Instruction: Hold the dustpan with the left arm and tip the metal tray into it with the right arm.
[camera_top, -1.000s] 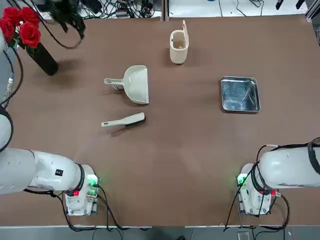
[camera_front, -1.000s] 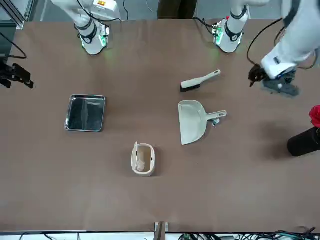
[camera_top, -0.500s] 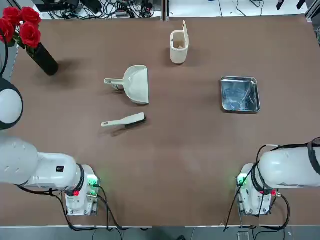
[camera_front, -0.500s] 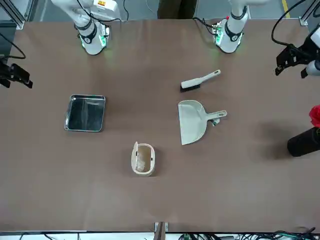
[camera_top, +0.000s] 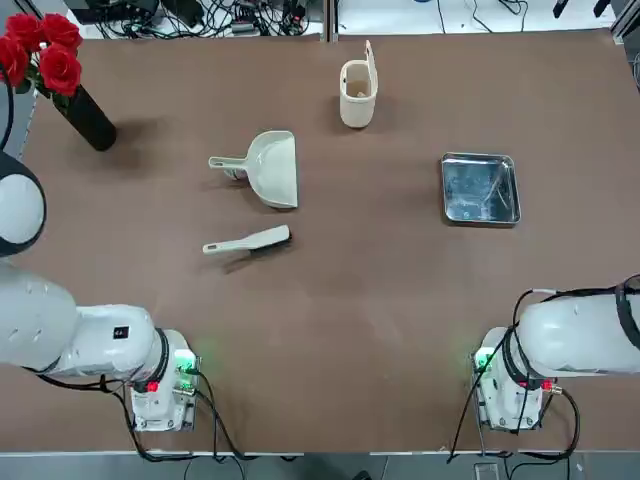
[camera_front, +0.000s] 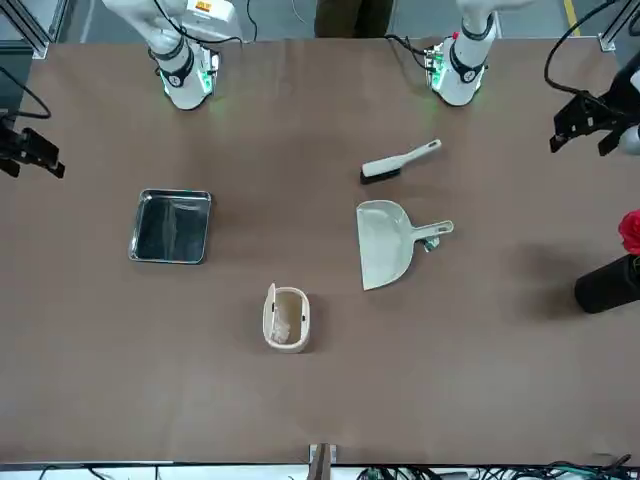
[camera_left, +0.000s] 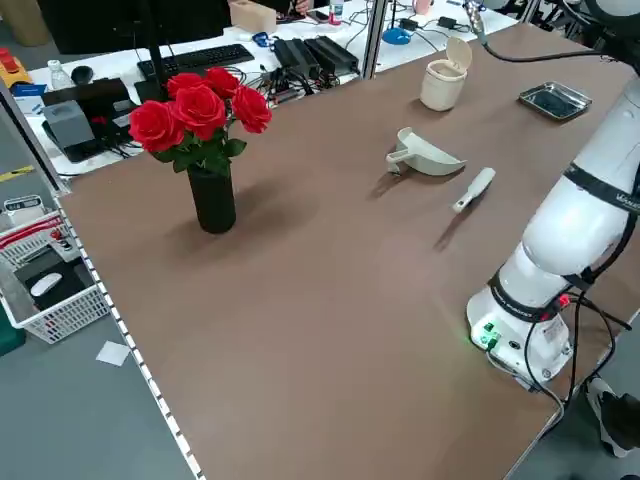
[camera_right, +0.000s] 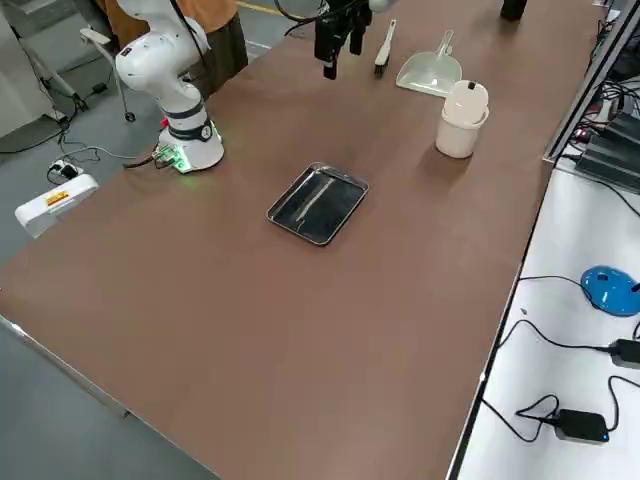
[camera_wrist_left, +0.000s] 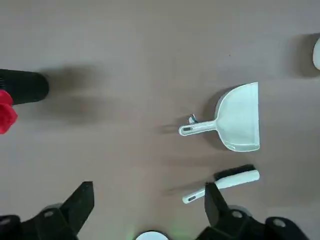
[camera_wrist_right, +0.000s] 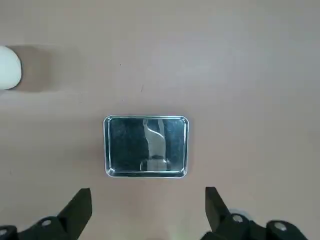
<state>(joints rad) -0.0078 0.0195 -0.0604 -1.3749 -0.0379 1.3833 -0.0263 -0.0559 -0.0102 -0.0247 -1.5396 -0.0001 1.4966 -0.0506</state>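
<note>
a: where are we finding the dustpan (camera_top: 274, 168)?
b: we are recording it on the left half of the worktop (camera_top: 350, 330), its handle pointing toward the robot's left. we are noting the hand brush (camera_top: 248, 241) just beside it, on the robot's side.
a: and the metal tray (camera_top: 481, 189)?
b: we are observing it lying flat on the right half, well apart from the dustpan. between them, farther from the robot, we are logging the cream holder (camera_top: 358, 92), upright with its lid raised.
a: how are we listing the left gripper (camera_wrist_left: 150, 207)?
b: we are seeing it raised at the worktop's left side, its fingers (camera_wrist_left: 80, 206) spread wide.
a: the right gripper (camera_wrist_right: 149, 212)?
b: we are finding it raised at the right side, its fingers (camera_wrist_right: 79, 210) also spread wide.
a: we are adding the black vase (camera_top: 88, 120) of red roses (camera_top: 59, 69), in the far left corner area.
</note>
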